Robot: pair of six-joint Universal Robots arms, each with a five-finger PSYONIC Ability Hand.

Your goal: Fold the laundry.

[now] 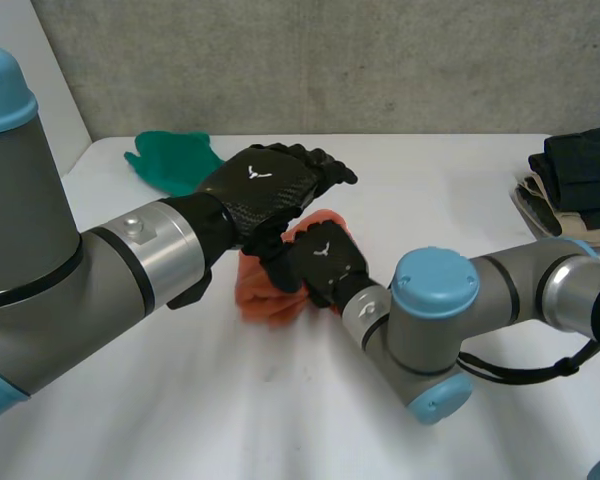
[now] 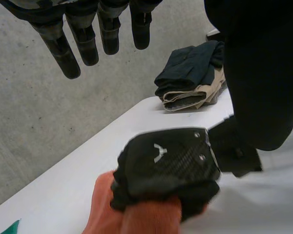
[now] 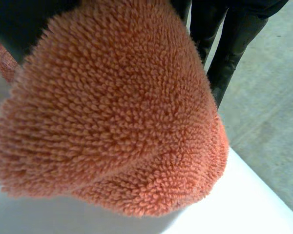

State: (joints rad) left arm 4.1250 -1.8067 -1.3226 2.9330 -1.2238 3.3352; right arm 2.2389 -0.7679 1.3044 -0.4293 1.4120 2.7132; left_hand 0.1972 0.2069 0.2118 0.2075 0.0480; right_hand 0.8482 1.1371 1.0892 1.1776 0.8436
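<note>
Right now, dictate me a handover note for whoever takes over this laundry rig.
Left robot hand: open, fingers straight, above the orange towel.
Right robot hand: shut on the towel, which is held up off the table.
Waiting: green cloth, crumpled, far left.
Done: folded stack of dark and beige clothes at right.
Left: fold towel, then green cloth.

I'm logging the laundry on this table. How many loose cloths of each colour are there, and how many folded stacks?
orange cloth: 1
green cloth: 1
folded stack, dark over beige: 1
Total: 3
</note>
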